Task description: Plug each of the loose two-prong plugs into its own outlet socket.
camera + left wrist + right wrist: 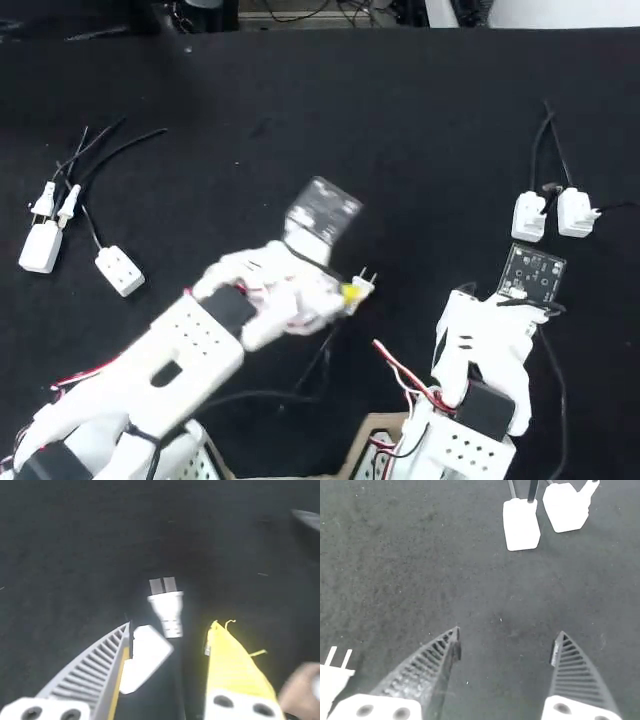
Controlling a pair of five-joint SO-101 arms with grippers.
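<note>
Black cloth, matt and a little grainy, covers the desk (300,100) from edge to edge. Near the middle of the desk the left fingers (350,293) are narrow and stand part open by a two-prong plug (365,281). In the left wrist view the plug (166,607) has a white, rounded body with a flat collar and two short flat metal prongs. It sits between a grey ribbed finger and a smooth yellow finger (227,655). Its black cord runs back between them.

Close to the near edge, toward the right corner, the right arm (480,340) is made of white plastic. The right fingers (440,660) are dark, ribbed and pointed. They stand wide apart over the bare cloth and hold nothing.

Beyond them, near the right edge, two white blocks (528,216) (575,212) lie just beside each other, each with a thin black cord. In the right wrist view one block (521,525) is rectangular and the other (565,507) is more rounded.

Near the left edge a small rectangular outlet socket (120,271) lies flat. A larger white block (40,248) lies closer to that edge. Just behind it are two small white plugs (45,200) (68,205) with thin black cords going toward the far edge.
</note>
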